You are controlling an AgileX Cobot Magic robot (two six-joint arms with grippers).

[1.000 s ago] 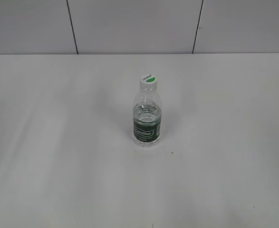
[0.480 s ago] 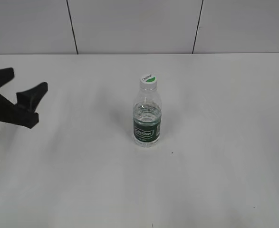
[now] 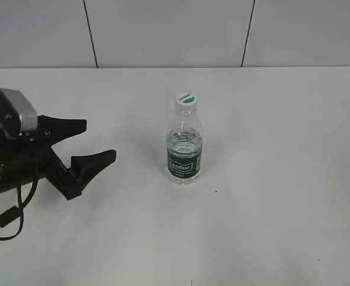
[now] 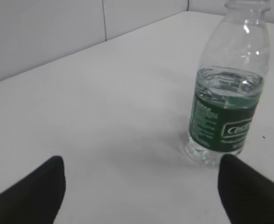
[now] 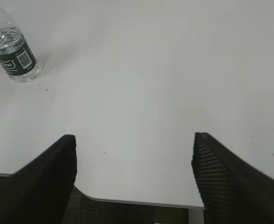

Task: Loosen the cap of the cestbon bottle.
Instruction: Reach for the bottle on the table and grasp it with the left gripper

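1. While the cestbon bottle stands upright mid-bench, the cap sits on top.
2. Left gripper, spread, is left of it, well apart.
3. Right gripper, spread, holds nothing.

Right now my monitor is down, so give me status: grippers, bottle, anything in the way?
Left gripper open, short of the bottle. Right gripper open, far back at the table edge. Bottle upright, cap on, untouched. Nothing between.
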